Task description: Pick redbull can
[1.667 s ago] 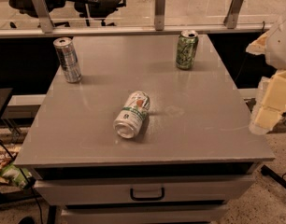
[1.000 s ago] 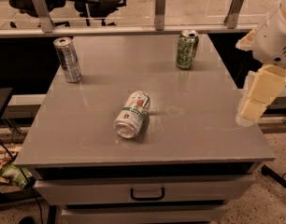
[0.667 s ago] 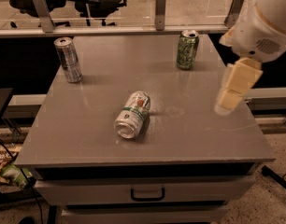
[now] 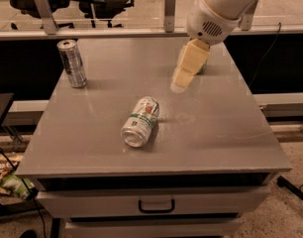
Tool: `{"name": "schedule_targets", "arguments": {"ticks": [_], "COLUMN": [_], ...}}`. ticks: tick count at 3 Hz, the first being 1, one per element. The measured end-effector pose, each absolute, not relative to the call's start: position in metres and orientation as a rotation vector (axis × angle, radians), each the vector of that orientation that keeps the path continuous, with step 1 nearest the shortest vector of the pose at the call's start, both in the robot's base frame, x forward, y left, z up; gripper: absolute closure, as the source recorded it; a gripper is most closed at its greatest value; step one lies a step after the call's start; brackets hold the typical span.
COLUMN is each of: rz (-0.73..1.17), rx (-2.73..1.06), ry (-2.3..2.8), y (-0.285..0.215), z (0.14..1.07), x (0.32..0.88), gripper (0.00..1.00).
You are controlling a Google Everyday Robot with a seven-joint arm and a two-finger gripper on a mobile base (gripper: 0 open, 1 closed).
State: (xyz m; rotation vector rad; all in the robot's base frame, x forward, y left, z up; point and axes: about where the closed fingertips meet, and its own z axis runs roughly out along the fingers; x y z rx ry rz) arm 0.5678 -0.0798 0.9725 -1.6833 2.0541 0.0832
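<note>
The gripper [image 4: 180, 81] hangs over the back-right part of the table [image 4: 226, 138], angled down and to the left, with nothing in it as far as I can see. Honestly I can't tell whether it's spread apart or pinched together from this angle.

Closest thing to it is the green can, standing upright at the back-right of the table, partly hidden behind the gripper. That's not the target though.

The redbull can [image 4: 72, 63] stands upright way over at the back-left corner, well apart from the gripper and untouched.

So I'd say the task's barely started: the whole reach across, lining up around the can, the grab and the lift are all left.
</note>
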Motion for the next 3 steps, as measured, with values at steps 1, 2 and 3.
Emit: {"name": "schedule_targets", "arguments": {"ticks": [1, 2, 3], "rz": [0.132, 0.139, 0.165], "rx": [-1.669, -1.647, -1.581], "ry": [2.008, 1.999, 2.028], "y": [-0.007, 0.036, 0.077], "z": [0.968, 0.958, 0.939], "x": [0.601, 0.624, 0.664], "gripper": [0.00, 0.00, 0.00]}}
